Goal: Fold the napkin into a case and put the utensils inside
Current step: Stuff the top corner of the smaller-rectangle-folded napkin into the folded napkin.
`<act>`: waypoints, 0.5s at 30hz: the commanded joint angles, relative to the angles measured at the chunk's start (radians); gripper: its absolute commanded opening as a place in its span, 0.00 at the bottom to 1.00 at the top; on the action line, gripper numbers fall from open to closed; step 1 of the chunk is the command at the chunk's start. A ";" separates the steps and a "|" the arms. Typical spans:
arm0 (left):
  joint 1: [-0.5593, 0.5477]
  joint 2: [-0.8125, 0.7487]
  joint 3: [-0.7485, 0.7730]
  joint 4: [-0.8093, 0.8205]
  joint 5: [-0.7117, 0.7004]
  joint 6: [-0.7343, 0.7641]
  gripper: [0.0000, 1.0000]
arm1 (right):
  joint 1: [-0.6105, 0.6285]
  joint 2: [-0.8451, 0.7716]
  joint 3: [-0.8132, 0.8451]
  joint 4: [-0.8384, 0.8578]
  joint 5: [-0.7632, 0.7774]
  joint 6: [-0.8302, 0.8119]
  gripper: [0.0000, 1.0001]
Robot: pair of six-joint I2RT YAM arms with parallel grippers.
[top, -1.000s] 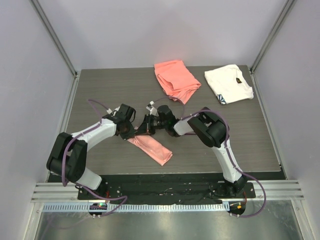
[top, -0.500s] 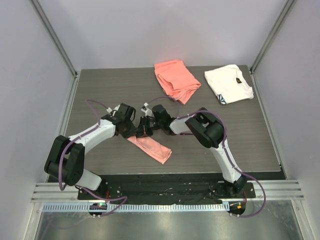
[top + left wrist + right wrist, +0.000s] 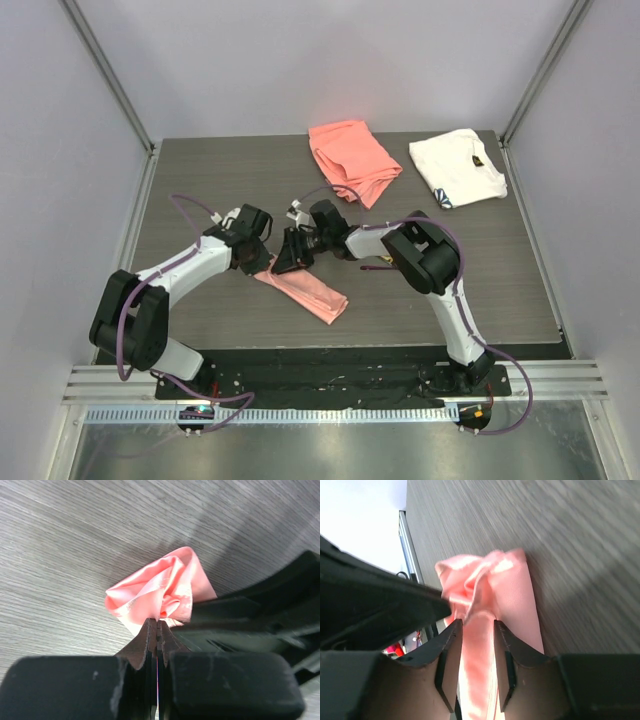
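Left tool (image 3: pixel 156 622) pinched tight — right tool (image 3: pixel 477 626) slightly parted, both reaching inward, tips close.

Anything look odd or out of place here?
Yes: the napkin end pinched in the shut left hand is bunched into a crumpled wad instead of lying flat like the rest. The right hand straddles it, jaws apart.

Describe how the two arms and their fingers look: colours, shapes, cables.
Both the left arm and the right arm have white link shells with bulky black joint housings. A thin purple cable loops along each arm down to its base. The fingers are matte black, flat-sided and taper towards the tips. The black bodies behind them look faintly scuffed and speckled in the left wrist view.
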 commanded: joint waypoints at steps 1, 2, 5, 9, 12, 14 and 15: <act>0.005 -0.030 -0.008 -0.001 -0.037 -0.017 0.00 | -0.008 -0.097 -0.057 0.016 0.010 0.004 0.40; 0.005 -0.029 -0.010 -0.001 -0.033 -0.016 0.00 | -0.009 -0.103 -0.070 0.022 0.010 0.009 0.41; 0.005 -0.033 -0.018 0.003 -0.033 -0.019 0.00 | -0.017 -0.114 -0.070 0.027 0.019 0.011 0.41; 0.005 -0.041 -0.019 0.005 -0.032 -0.019 0.00 | -0.019 -0.101 -0.053 0.030 0.033 0.011 0.39; 0.005 -0.049 -0.022 0.014 -0.029 -0.020 0.00 | -0.019 -0.056 -0.013 0.021 0.033 0.012 0.22; 0.004 -0.047 -0.021 0.014 -0.024 -0.019 0.00 | -0.019 -0.042 0.010 0.013 0.025 0.011 0.14; 0.005 -0.046 -0.021 0.011 -0.024 -0.017 0.00 | -0.019 -0.040 0.004 0.018 0.027 0.011 0.14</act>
